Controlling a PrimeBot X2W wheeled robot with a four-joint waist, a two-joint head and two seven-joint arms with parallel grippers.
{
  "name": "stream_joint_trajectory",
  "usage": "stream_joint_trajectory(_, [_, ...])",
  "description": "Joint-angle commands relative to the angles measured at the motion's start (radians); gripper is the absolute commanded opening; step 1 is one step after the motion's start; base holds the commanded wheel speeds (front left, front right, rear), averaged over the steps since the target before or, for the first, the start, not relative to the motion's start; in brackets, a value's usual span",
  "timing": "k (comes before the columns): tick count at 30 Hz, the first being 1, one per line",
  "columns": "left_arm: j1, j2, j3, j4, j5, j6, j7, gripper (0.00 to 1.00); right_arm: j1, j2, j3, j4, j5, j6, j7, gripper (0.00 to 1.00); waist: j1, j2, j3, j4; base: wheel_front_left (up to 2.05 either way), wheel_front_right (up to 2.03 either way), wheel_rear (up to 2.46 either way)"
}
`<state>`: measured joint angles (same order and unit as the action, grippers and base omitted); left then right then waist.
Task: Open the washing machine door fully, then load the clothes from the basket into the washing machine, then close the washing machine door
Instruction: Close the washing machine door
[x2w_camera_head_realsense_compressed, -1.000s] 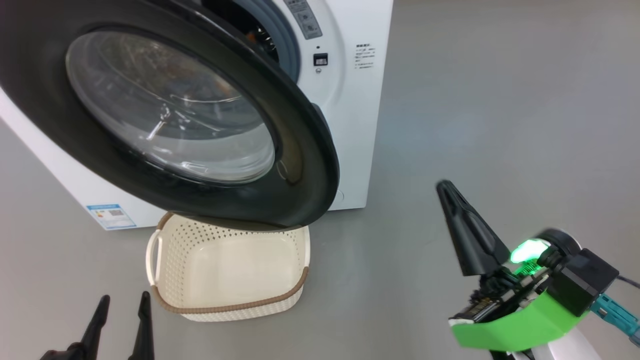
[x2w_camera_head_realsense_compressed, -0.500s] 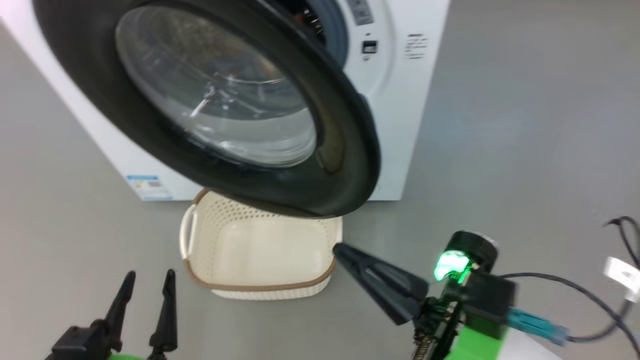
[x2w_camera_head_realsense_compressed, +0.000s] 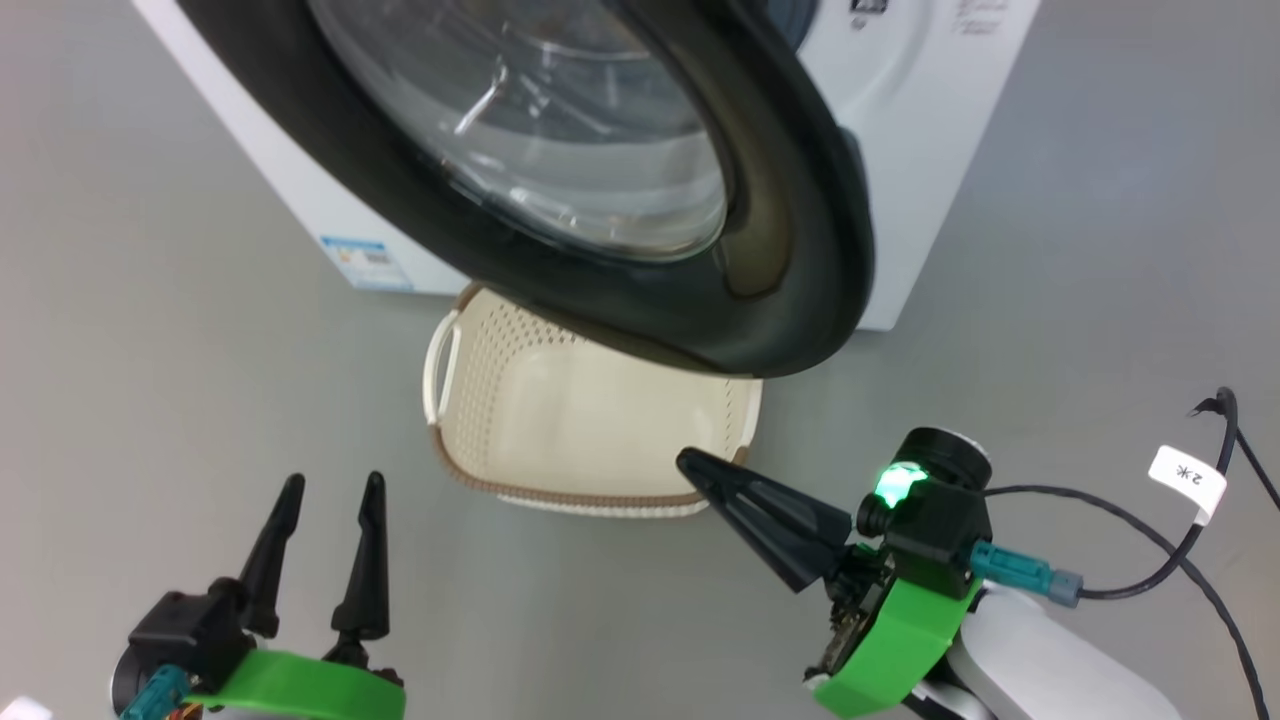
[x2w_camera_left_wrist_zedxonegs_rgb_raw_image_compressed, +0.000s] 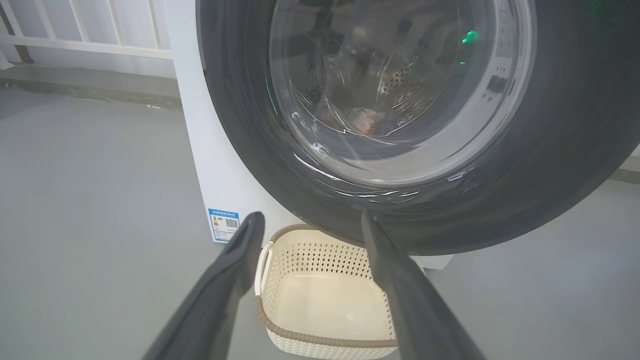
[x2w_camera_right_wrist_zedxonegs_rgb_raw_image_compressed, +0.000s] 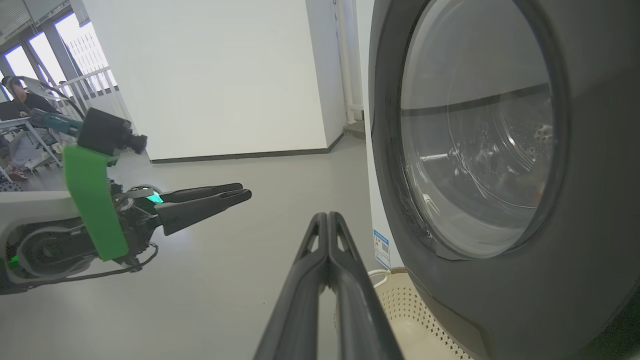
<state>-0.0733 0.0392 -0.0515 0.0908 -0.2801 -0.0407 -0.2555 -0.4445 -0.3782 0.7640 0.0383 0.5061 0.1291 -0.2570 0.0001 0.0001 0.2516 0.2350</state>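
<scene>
The washing machine door (x2w_camera_head_realsense_compressed: 800, 250) stands swung out from the white washing machine (x2w_camera_head_realsense_compressed: 930, 150) and overhangs the basket (x2w_camera_head_realsense_compressed: 590, 420), which is empty on the floor below it. A small pale, orange-brown patch shows through the door's glass (x2w_camera_left_wrist_zedxonegs_rgb_raw_image_compressed: 360, 120) low in the drum; I cannot tell whether it is the clothes. My left gripper (x2w_camera_head_realsense_compressed: 332, 483) is open near the lower left, fingers (x2w_camera_left_wrist_zedxonegs_rgb_raw_image_compressed: 240, 250) pointing level toward the washing machine. My right gripper (x2w_camera_head_realsense_compressed: 685, 460) is shut with nothing in it. Its tip is at the basket's near right corner, under the door's lower rim (x2w_camera_right_wrist_zedxonegs_rgb_raw_image_compressed: 475, 300).
Grey floor spreads to the left and right of the machine. A black cable with a white tag (x2w_camera_head_realsense_compressed: 1185, 480) trails at the right. A blue energy label (x2w_camera_head_realsense_compressed: 365, 262) marks the machine's lower left. A person sits at a desk (x2w_camera_right_wrist_zedxonegs_rgb_raw_image_compressed: 20, 105) far off, near the windows.
The head camera has swung, shifting the whole scene right and up. My right gripper has turned from pointing up to pointing left and come close to the basket's right corner. Both grippers' states are unchanged.
</scene>
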Motion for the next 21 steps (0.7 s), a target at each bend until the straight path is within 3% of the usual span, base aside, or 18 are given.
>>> stream_joint_trajectory(1, [-0.036,0.011,0.028,-0.025,-0.008,-0.003,-0.006,1.0,-0.007,0.011,0.003,-0.014,0.01,0.002,-0.005,0.0,-0.0001,-0.0001,0.043,0.031,0.0,0.0,0.0])
stream_joint_trajectory(21, [-0.091,0.011,-0.008,-0.003,-0.047,-0.012,-0.006,1.0,-0.037,0.057,-0.212,0.108,-0.018,0.002,-0.005,0.0,-0.0001,-0.0001,0.121,0.047,0.0,0.0,0.0])
